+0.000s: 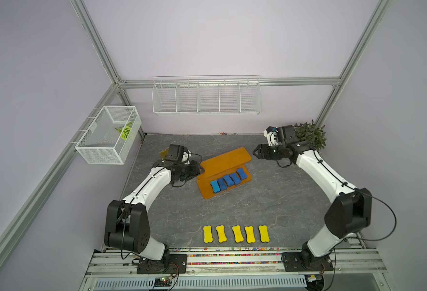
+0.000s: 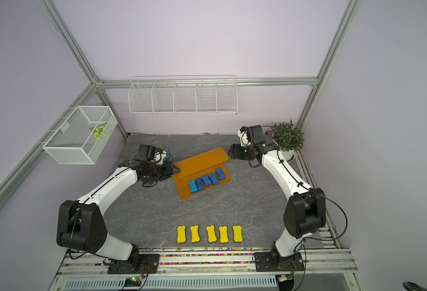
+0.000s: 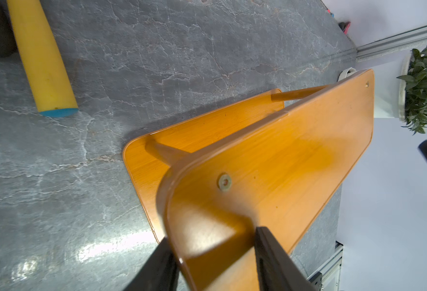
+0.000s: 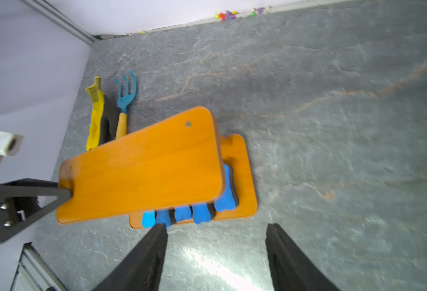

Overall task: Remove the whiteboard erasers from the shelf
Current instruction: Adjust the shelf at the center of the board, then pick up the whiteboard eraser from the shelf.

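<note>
Left gripper (image 1: 201, 170) straddles the shelf's (image 1: 225, 158) upper corner; I can't tell if it's clamped. Right gripper (image 1: 254, 152) gapes empty beside it. Blue erasers (image 1: 228, 180) lie on its lower board, yellow erasers (image 1: 237, 233) well in front.

The grey marbled tabletop (image 1: 270, 201) bears the shelf (image 1: 222, 161), five yellow erasers (image 1: 237, 233) and a potted plant (image 1: 309, 136).

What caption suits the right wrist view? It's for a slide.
Open right claw faces the orange shelf, five blue erasers tucked on its lower tier.
</note>
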Robot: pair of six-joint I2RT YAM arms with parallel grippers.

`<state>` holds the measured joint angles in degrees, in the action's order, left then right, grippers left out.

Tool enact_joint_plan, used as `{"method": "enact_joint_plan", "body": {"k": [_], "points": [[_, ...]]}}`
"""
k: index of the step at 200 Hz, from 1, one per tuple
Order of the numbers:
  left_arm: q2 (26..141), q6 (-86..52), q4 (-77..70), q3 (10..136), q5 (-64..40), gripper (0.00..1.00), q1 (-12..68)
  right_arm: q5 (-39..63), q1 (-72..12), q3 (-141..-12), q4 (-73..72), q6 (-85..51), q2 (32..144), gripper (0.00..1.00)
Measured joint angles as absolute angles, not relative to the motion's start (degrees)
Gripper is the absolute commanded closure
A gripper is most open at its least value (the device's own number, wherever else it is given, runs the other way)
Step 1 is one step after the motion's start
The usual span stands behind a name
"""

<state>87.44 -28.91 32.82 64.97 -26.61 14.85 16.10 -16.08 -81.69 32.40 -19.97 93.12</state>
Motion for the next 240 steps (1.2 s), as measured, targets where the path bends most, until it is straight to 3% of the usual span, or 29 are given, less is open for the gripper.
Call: {"method": "enact_joint_plan", "body": {"k": [66,240], "points": [[88.33,-29.8,31.18,64.99,-28.8,0.6,14.83,16.12,-16.08,-65.01,21.65,-24.95,92.01,0.44],[88.4,-29.71,30.87,64.99,-28.77,0.6,14.46,23.92,-16.03,-62.17,-0.62,-30.87,109.23,0.51]]}}
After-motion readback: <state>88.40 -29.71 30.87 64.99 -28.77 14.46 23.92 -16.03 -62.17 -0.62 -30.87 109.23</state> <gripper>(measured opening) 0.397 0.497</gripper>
